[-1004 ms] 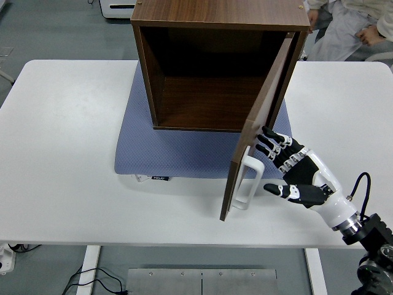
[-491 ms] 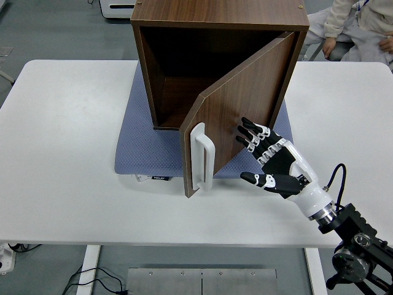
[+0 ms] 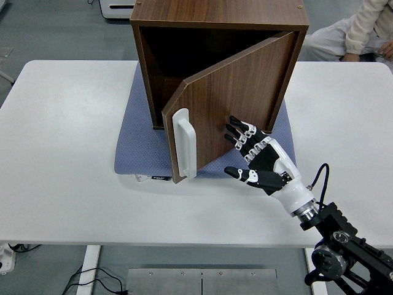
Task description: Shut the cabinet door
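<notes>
Dark brown wood cabinet up and to the left of the right hand, standing on a blue-grey mat on the white table. Cabinet door hinged at the right edge, partly swung shut, angled out toward the near left. White handle on the door's free edge, left of the hand. Fingers spread wide and straight, holding nothing, fingertips at the door's outer face, thumb stretched out to the left below the door. Person in light clothing seated beyond the table, up and to the right
</notes>
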Tool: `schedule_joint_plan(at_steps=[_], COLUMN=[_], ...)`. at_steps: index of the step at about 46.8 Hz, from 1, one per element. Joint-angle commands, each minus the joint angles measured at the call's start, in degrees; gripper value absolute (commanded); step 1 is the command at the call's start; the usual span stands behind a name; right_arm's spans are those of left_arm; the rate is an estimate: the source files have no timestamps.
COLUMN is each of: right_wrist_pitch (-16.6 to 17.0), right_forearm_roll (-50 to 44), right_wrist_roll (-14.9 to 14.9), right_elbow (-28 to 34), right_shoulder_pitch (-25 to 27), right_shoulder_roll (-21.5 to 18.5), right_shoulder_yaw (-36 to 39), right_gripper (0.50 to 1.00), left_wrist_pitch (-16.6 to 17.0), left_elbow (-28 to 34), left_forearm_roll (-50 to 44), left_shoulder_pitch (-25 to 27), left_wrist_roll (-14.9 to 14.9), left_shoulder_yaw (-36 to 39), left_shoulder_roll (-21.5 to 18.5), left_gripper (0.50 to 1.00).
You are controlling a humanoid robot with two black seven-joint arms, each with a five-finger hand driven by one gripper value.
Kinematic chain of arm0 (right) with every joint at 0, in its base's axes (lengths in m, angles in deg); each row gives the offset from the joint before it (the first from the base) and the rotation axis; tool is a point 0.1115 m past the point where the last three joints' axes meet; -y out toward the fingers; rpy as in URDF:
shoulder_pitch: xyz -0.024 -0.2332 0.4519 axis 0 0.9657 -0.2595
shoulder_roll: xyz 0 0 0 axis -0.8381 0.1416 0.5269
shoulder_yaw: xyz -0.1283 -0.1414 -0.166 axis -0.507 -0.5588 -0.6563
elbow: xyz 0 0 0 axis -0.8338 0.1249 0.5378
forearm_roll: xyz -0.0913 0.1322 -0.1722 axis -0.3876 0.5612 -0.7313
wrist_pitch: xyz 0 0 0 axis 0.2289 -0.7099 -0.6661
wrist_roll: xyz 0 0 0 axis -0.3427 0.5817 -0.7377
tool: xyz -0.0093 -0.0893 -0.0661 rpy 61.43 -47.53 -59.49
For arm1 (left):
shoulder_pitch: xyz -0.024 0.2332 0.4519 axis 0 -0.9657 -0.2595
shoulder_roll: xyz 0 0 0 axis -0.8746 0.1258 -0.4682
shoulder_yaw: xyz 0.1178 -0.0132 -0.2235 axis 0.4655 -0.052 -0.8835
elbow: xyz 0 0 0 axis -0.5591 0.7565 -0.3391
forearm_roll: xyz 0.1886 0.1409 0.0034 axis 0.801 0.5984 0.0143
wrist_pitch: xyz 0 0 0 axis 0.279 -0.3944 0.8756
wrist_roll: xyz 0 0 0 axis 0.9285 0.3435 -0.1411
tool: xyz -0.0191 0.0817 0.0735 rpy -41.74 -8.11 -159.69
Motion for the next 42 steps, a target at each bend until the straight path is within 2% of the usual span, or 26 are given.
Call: schedule_joint_plan(at_steps=[1, 11, 27, 42], right_wrist_pitch=[-1.1, -3.2, -3.6, -3.9], right_forearm_roll=[0.2, 0.5, 1.1, 4.0], right_wrist_roll=[0.3, 1.7, 3.1, 3.7], right_elbow=[0.3, 1.7, 7.2, 8.1], right_shoulder_pitch=[-0.8, -2.2, -3.6, -9.1], right_shoulder_roll=[-0.7, -2.6, -3.9, -3.8], right_shoulder_yaw=[-0.6, -0.8, -1.8, -6.0], right_gripper=[1.0, 1.0, 1.0, 1.0], left_wrist_pitch=[0.0, 0.0, 0.0, 0.0], left_elbow=[0.0, 0.0, 0.0, 0.0], left_forearm_roll=[-0.1, 0.0, 0.0, 0.0], left_shoulder_pitch=[0.0, 0.0, 0.0, 0.0], left_wrist_roll=[0.0, 0.0, 0.0, 0.0], left_shoulder_yaw=[0.0, 0.0, 0.0, 0.0], left_shoulder_roll=[0.0, 0.0, 0.0, 0.0], left_gripper=[1.0, 1.0, 1.0, 1.0])
